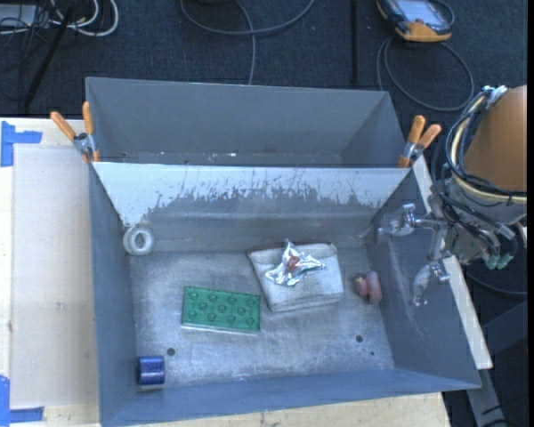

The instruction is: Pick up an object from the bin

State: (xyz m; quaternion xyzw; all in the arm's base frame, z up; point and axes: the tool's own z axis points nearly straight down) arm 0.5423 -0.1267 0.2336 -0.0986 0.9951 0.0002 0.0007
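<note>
My gripper [411, 253] hangs over the bin's right sloping wall, its two metal fingers spread apart and open, with nothing between them. Closest to it, just to its left on the bin floor, lies a small pink lump [368, 286]. Further left sits a pale grey pad [320, 285] with a crumpled piece of silver foil [294, 266] on top of it.
A flat green studded plate [221, 310] lies left of the pad. A small blue block [150, 370] sits in the near left corner, and a little grey tape ring [140, 240] rests against the left wall. The arm comes in from the right.
</note>
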